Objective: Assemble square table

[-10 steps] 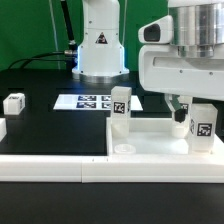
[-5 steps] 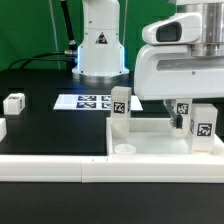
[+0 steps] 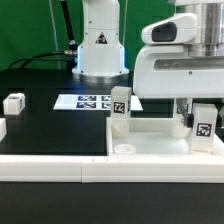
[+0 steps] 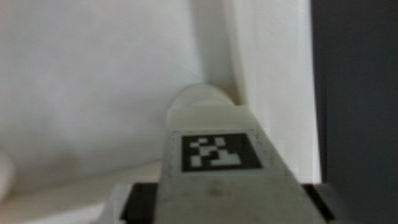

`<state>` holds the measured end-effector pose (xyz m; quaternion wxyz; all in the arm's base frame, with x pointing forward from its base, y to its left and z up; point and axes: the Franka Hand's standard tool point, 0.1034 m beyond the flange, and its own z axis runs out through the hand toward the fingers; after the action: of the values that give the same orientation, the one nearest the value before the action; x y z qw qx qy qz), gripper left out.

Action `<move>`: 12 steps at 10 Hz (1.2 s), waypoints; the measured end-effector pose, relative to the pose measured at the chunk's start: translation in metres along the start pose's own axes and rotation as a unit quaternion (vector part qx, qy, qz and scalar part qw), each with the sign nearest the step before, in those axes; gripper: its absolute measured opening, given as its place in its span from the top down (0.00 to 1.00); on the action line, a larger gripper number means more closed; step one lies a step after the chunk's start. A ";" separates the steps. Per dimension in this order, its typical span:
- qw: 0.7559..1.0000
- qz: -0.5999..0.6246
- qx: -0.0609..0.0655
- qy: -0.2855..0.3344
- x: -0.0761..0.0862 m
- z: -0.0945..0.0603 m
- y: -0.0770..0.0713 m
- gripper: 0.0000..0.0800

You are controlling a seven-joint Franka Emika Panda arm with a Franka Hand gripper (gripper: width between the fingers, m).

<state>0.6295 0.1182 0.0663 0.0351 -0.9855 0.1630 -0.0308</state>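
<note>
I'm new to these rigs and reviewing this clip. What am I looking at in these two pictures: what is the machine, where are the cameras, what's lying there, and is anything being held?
The machine is one robot arm with a two-finger gripper. One picture comes from a camera off the arm, the other from a camera on its wrist, looking along the fingers. On the black table lies a white square slab, the future tabletop. The left leg and the right leg, both tagged, stand upright on it. A loose leg lies apart on the table, and the flat marker board is only a fixed reference sheet. The fingers appear to clasp the gripped leg from both sides.
</note>
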 end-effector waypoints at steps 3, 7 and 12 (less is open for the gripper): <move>0.982 0.188 -0.008 0.002 0.001 -0.002 0.000 0.64; 0.857 0.515 0.011 -0.017 0.001 0.002 0.003 0.64; 0.837 0.546 0.027 -0.034 0.001 0.002 0.006 0.64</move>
<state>0.6291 0.1125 0.0635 0.0785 -0.7356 0.6724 0.0226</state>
